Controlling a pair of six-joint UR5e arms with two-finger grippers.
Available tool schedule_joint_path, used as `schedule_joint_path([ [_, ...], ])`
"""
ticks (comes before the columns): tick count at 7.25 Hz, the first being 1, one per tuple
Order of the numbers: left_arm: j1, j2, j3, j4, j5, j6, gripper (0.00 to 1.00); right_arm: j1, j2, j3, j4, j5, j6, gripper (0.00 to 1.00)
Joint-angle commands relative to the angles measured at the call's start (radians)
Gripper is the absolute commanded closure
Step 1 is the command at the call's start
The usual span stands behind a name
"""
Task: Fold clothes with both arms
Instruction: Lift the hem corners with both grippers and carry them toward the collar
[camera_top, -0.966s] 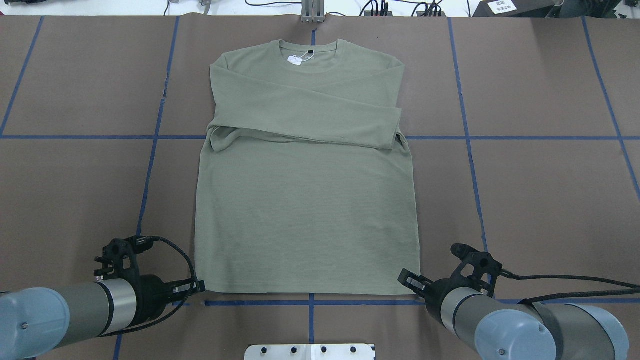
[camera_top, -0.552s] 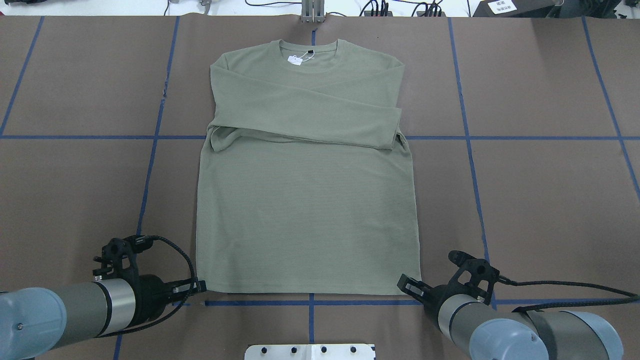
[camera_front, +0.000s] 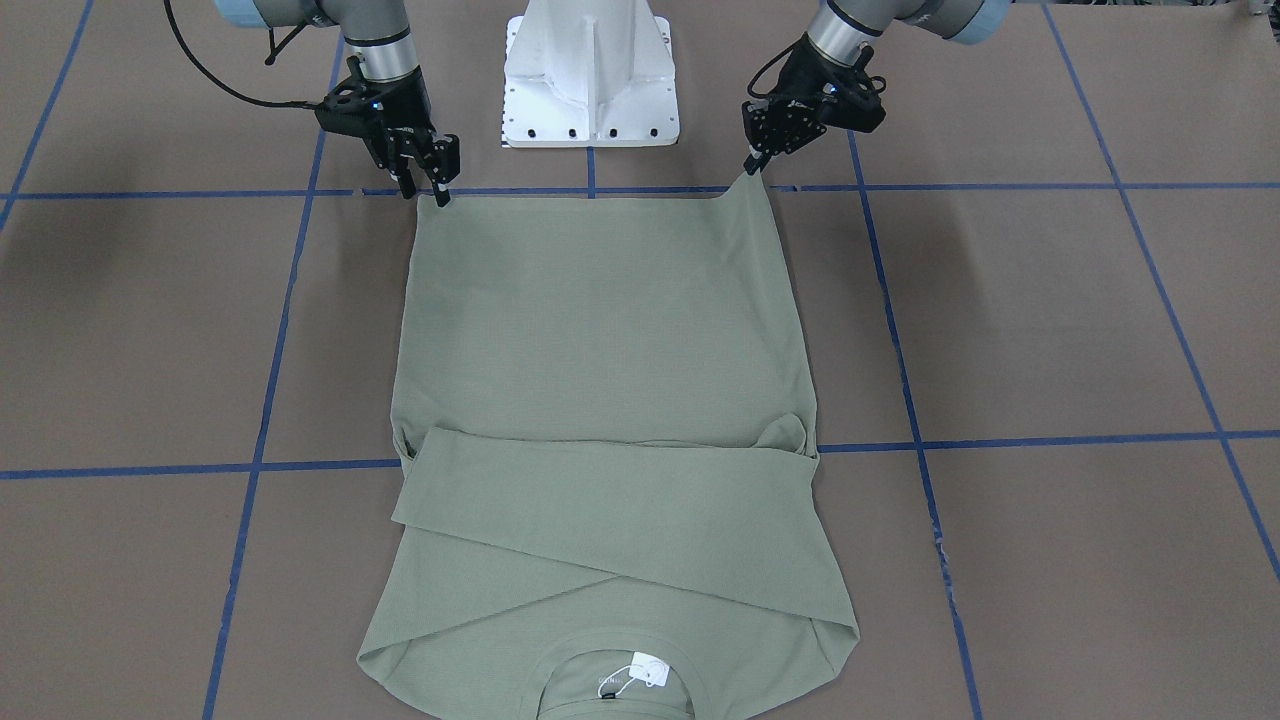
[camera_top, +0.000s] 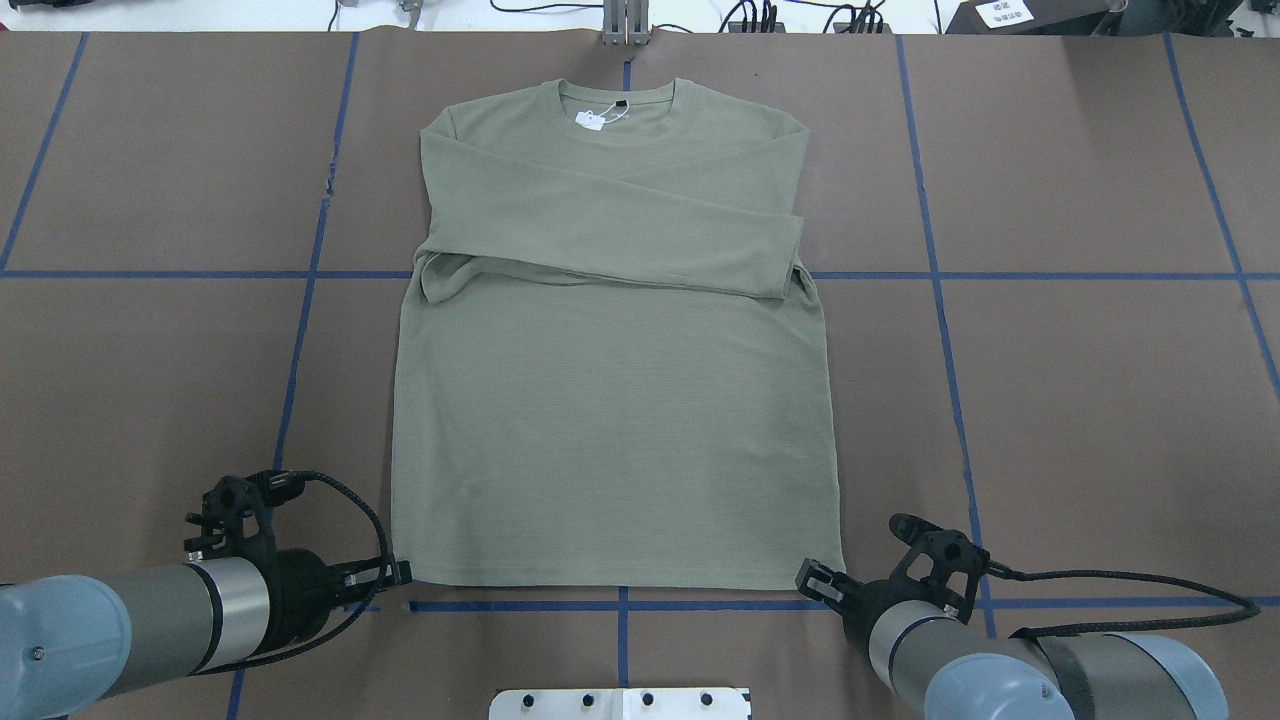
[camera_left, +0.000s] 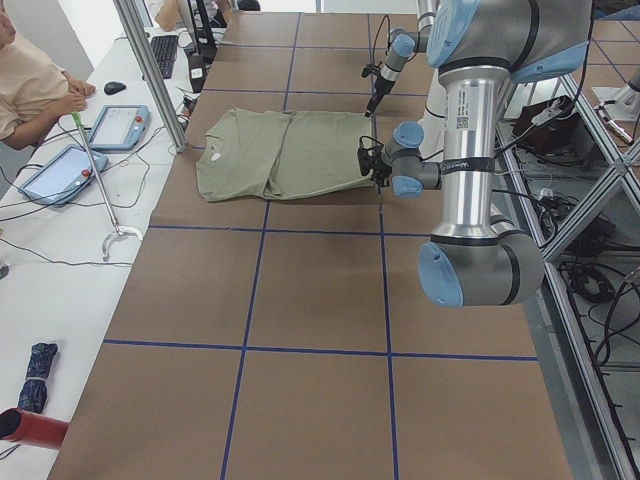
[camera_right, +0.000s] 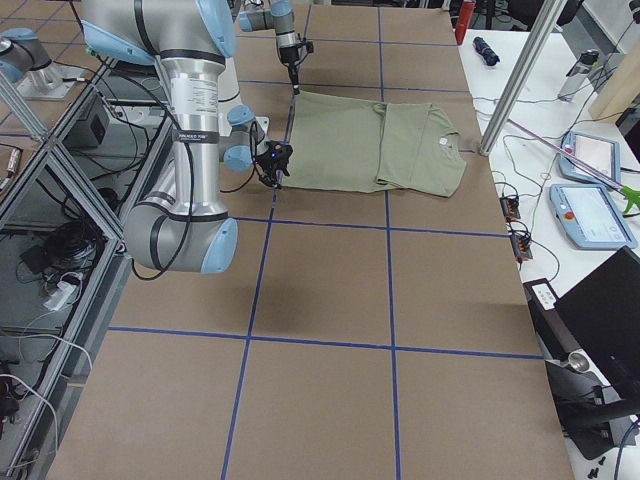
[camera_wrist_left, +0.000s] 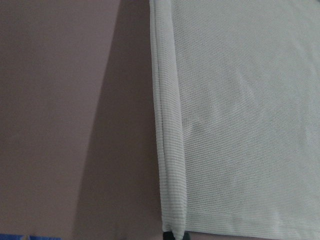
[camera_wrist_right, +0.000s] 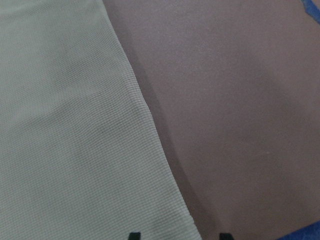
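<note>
The clothes are one sage-green shirt (camera_top: 610, 420) lying flat on the brown table, collar far from the robot, both sleeves folded across the chest. My left gripper (camera_top: 402, 572) is at the hem's left corner and shut on it; the front-facing view shows that corner (camera_front: 750, 180) drawn up to a point under the left gripper (camera_front: 752, 165). My right gripper (camera_top: 815, 578) sits low at the hem's other corner. In the right wrist view its two fingertips (camera_wrist_right: 132, 235) stand apart, open, with the shirt corner (camera_wrist_right: 185, 222) between them.
The white pedestal base (camera_front: 590, 70) stands just behind the hem, between the two arms. Blue tape lines (camera_top: 930, 275) grid the brown table. A person (camera_left: 30, 85) sits at a side desk with tablets (camera_left: 120, 125) past the table's far edge.
My right gripper has slid back toward the robot's base and lower, beside the hem's right corner. The left gripper and the shirt have hardly moved.
</note>
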Motion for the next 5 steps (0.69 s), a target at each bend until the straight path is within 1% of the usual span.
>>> schedule_joint_path([
  [1, 0.000, 0.002, 0.000, 0.000, 0.001, 0.000, 1.00, 0.002, 0.016, -0.002, -0.001, -0.001, 0.000, 0.93],
  [2, 0.000, 0.001, -0.002, 0.000, 0.001, 0.000, 1.00, 0.003, 0.019, -0.001, -0.032, -0.001, 0.000, 1.00],
  [4, 0.000, 0.001, -0.003, 0.000, 0.001, 0.000, 1.00, 0.011, 0.016, 0.031, -0.094, -0.001, -0.003, 1.00],
  [5, 0.000, 0.001, -0.011, 0.000, -0.002, 0.000, 1.00, 0.015, 0.016, 0.103, -0.205, -0.001, -0.004, 1.00],
])
